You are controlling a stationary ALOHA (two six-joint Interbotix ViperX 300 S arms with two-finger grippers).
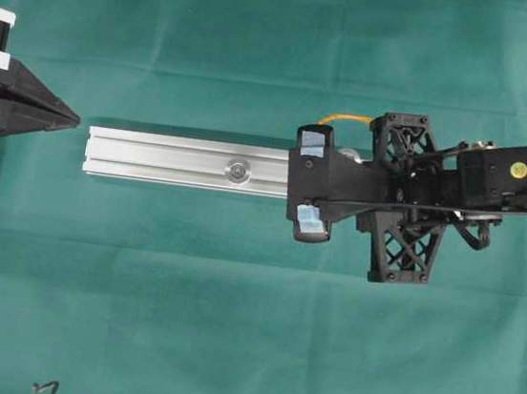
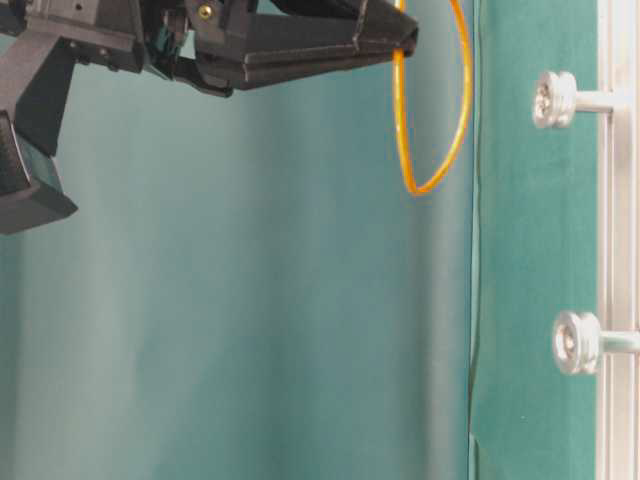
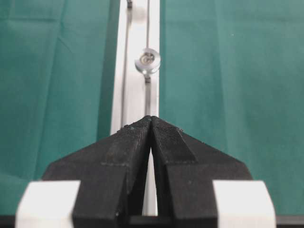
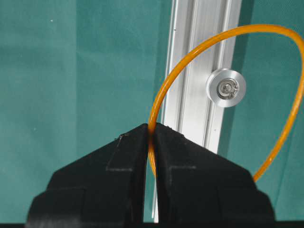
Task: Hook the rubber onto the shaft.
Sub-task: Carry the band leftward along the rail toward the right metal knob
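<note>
Even, bright light from above on my feeds. Rail (image 1: 181, 161) throws a thin shadow along its upper edge, slight glare on the metal. Left wrist view: pulley (image 3: 147, 61) soft, out of focus. Table-level view hazy, washed out.

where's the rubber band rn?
Pinched in the right claw, the rubber band hangs above the silver rail, looping around the shaft in the right wrist view, not hooked.

One camera looks straight down on the counter (image 1: 228, 327) from high up. Another sits low at counter level, turned sideways. Each wrist camera looks past its hand, close along the rail (image 3: 135, 71); all four share it.
</note>
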